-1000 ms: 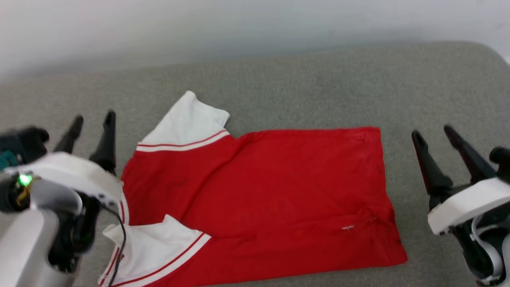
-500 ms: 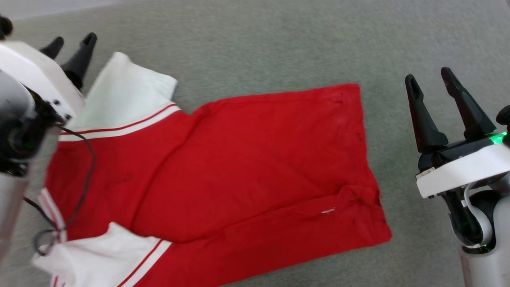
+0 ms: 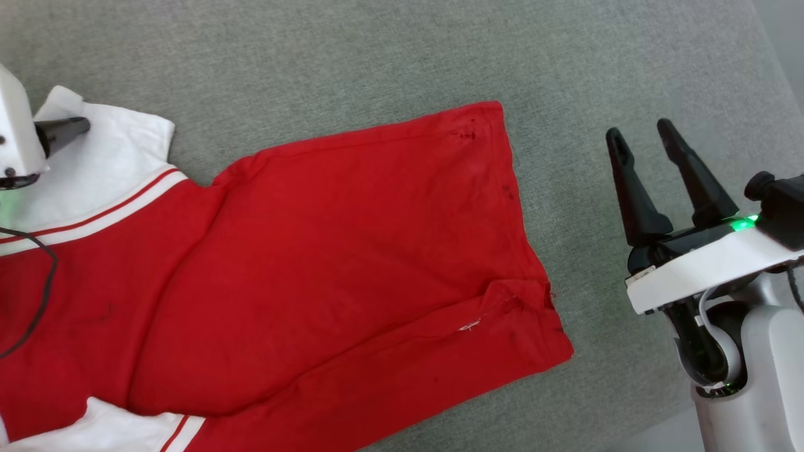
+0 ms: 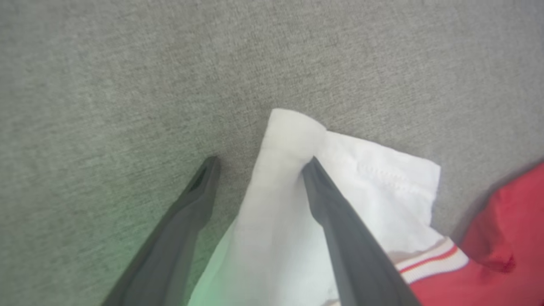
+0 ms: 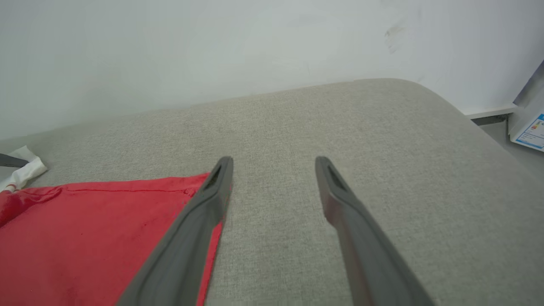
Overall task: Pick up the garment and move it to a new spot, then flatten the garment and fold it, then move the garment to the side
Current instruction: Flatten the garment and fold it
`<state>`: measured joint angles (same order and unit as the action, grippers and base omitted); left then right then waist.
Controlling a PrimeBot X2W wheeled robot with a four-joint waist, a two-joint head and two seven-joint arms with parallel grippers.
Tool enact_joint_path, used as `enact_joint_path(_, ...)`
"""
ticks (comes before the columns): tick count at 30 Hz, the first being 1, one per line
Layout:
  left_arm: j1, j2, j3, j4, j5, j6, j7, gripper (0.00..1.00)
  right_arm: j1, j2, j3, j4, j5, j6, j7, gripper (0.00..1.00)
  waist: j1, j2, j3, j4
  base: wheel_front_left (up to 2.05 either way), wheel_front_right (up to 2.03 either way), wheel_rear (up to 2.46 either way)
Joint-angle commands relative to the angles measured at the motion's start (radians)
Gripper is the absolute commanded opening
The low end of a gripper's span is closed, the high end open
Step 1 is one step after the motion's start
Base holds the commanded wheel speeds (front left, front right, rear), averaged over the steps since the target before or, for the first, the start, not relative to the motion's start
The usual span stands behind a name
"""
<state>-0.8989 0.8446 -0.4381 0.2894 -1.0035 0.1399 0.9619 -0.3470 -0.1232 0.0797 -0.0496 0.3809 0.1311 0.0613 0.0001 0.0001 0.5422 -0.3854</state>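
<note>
Right wrist view: garment (image 5: 85, 238), cushion (image 5: 382, 148), wall (image 5: 170, 51)

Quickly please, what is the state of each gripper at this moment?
Left gripper: open, jaws astride the edge of the white sleeve, not closed on it.
Right gripper: open, holding nothing, beside the red shirt.

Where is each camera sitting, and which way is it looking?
Head view: on the robot's head, looking down at the red T-shirt with white sleeves on the grey fabric cushion; the right gripper shows at the right, jaws open.
Left wrist view: on the left wrist, looking down along the left gripper, jaws open astride a white sleeve.
Right wrist view: on the right wrist, looking across the cushion towards a white wall, past its own open jaws.
Shared: head and right wrist views both show the shirt's red hem corner.
</note>
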Motion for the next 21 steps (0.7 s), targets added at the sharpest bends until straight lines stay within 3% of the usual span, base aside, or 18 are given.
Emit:
enact_joint_path(1,0.046,-0.019,-0.025,0.028,-0.018,0.018,0.04,0.74,-0.008,0.004,0.005,0.009,0.008,-0.001,-0.002,1.0,-0.0001,-0.0001,0.009,-0.012,0.0,0.0,0.0)
enact_joint_path(2,0.054,-0.023,-0.035,0.03,-0.019,0.025,0.056,0.39,-0.01,0.0,0.008,0.013,0.013,-0.001,-0.001,1.0,-0.0001,-0.0001,0.01,-0.014,0.0,0.0,0.0)
enact_joint_path(4,0.067,-0.038,-0.043,0.032,-0.027,0.036,0.064,0.0,-0.019,-0.009,0.017,0.019,0.031,-0.001,0.004,1.0,-0.0001,-0.0001,0.011,-0.014,0.0,0.0,0.0)
enact_joint_path(12,0.03,-0.083,-0.034,0.027,-0.01,0.024,-0.012,0.0,-0.063,-0.065,0.03,0.044,0.121,-0.001,0.103,1.0,-0.0001,-0.0001,0.015,0.037,0.0,0.0,0.0)
enact_joint_path(21,-0.091,-0.165,-0.026,-0.043,0.019,-0.035,-0.132,0.0,-0.18,-0.181,0.042,0.15,0.264,-0.001,0.472,1.0,-0.0001,-0.0001,0.029,0.17,0.0,0.0,0.0)
